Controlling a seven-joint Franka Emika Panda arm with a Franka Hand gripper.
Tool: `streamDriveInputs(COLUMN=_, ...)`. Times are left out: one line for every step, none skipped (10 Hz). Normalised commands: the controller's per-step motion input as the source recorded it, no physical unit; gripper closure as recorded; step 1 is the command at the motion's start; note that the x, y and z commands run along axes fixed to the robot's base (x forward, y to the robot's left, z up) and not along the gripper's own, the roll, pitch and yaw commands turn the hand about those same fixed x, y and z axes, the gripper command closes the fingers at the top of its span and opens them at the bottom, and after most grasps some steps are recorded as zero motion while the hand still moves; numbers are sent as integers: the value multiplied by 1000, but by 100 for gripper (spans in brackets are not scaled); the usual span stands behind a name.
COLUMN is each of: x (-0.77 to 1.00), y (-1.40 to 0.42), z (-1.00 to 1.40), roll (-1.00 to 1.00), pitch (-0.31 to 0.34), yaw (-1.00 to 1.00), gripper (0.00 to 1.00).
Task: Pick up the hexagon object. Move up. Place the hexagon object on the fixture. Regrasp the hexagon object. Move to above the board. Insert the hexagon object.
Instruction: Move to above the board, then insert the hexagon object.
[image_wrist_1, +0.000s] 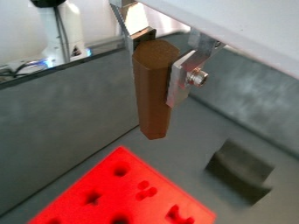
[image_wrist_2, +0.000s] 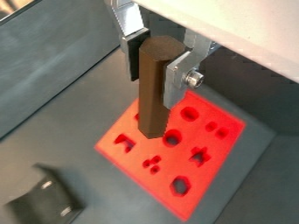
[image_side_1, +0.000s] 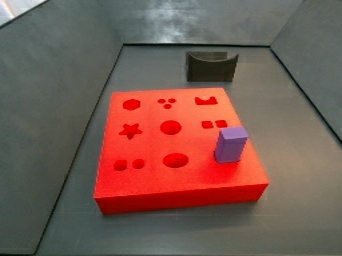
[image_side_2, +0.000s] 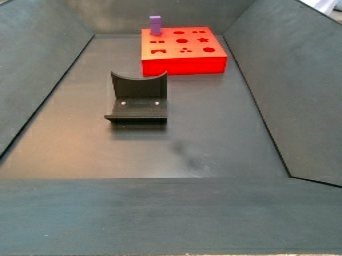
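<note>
Wrist views. The hand (image_wrist_1: 158, 59) is clenched on the hexagon object (image_wrist_1: 153, 92), a slim brown peg hanging upright, gripped near its upper end between two flat silver fingers (image_wrist_1: 184, 74); its lower end is free and clear of everything below. Beneath it lie the dark floor, a corner of the red board (image_wrist_1: 122, 192) with its darker cut-outs, and the dark fixture (image_wrist_1: 240, 168) standing apart from the board. In the companion wrist view the hand (image_wrist_2: 158, 59) holds the hexagon object (image_wrist_2: 156, 87) the same way, with one finger (image_wrist_2: 179, 77) in front. Here the peg's lower end appears over the board (image_wrist_2: 187, 162) near its middle, and the fixture (image_wrist_2: 45, 201) sits at the frame corner, well apart from the board.

Side views. The board (image_side_1: 174, 150) rests on the floor of a dark, walled enclosure. A purple block (image_side_1: 231, 144) stands upright on it near one edge, and the fixture (image_side_1: 210, 66) stands behind the board by the back wall. From the opposite side, the fixture (image_side_2: 136, 100) is nearer the camera, while the board (image_side_2: 185, 50) and purple block (image_side_2: 155, 24) lie beyond. Neither the hand nor the peg appears in either side view.
</note>
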Motion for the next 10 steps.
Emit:
streamDriveInputs(x=-156, y=-120, z=14, roll=-648, pitch=-54, yaw=-49, gripper=100)
streamDriveInputs(x=-117, y=-71, z=10, roll=-451, pitch=-52, yaw=-32, gripper=100)
streamDriveInputs(x=-80, y=-29, z=3, roll=-268, pitch=-48, yaw=-14, gripper=100)
streamDriveInputs(x=-66, y=3, z=0, roll=0, pitch=0, yaw=0, gripper=100)
streamDriveInputs(x=-317, y=0, z=-271, roll=-43, pitch=-66, yaw=-66, gripper=100)
streamDriveInputs(x=-637, y=103, z=-600, roll=-126, pitch=-47, yaw=-77, gripper=100)
streamDriveInputs(x=-711, y=94, z=-734, roll=-154, pitch=-37, yaw=-89, gripper=100)
streamDriveInputs(x=-723, y=126, z=-809, roll=-170, pitch=-43, yaw=-109, gripper=100)
streamDriveInputs(x=-751, y=157, z=-829, roll=-170, pitch=-60, yaw=-137, gripper=100)
streamDriveInputs(x=-786, y=243, z=-783, roll=-167, pitch=-79, yaw=-134, gripper=100)
